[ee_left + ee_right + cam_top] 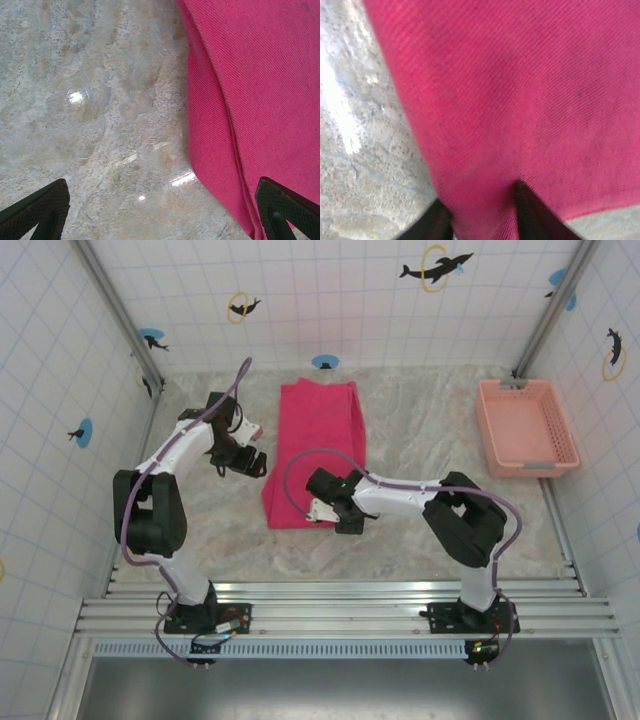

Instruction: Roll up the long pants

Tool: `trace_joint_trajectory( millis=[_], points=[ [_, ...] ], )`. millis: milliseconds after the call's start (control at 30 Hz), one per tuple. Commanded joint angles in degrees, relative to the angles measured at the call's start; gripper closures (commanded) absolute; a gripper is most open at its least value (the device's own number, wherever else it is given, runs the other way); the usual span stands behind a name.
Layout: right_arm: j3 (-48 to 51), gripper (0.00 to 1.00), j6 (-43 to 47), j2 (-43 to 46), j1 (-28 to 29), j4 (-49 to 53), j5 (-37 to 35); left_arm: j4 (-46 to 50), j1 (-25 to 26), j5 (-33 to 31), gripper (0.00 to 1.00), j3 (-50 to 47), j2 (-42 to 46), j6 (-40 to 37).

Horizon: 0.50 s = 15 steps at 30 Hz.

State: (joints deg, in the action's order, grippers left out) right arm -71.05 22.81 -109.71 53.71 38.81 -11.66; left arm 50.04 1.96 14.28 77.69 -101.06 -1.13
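The long pants (320, 425) lie flat on the marble-patterned worktop (420, 440), a little left of the middle of the top view. They are folded into one long, narrow strip that runs from the upper centre down towards the lower centre of the frame. Their top end sits near the back wall and the bottom end is slightly wider.

The right pincer (325, 512) is at the bottom end of the strip, on the cloth. In the right wrist view its two dark fingers (532, 212) rise from the bottom edge of the frame. A ridge of pink fabric (520, 90) is bunched between them, so the right pincer (482, 220) is grasping the bottom edge of the pants. Bare worktop (360, 165) shows down the left of that frame.

The left pincer (252, 462) is just beside the left edge of the pants, about halfway along the strip. In the left wrist view its fingers (42, 207) stand spread wide at the two bottom corners, so it is released and holds nothing. Worktop (100, 100) lies between them. The folded edge of the pants (260, 90) fills the right of the frame and reaches down to the finger in the lower right corner.

A pale pink basket (485, 425) stands at the upper right of the top view, well apart from the pants.
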Motion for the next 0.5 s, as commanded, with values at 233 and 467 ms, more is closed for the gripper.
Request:
trace_joint_trajectory(
  millis=[233, 467],
  points=[
    [-8.14, 0.88, -0.14, -2.22, -0.83, 11.36, 15.93, -0.49, -0.92, -1.38, 0.03, -2.02, 3.8, -3.57],
    [-17.0, 0.88, -1.07, -4.71, -3.53, 24.72, 34.1, 1.36, -0.93, -1.52, 0.03, -0.44, 2.53, -5.1]
  ],
)
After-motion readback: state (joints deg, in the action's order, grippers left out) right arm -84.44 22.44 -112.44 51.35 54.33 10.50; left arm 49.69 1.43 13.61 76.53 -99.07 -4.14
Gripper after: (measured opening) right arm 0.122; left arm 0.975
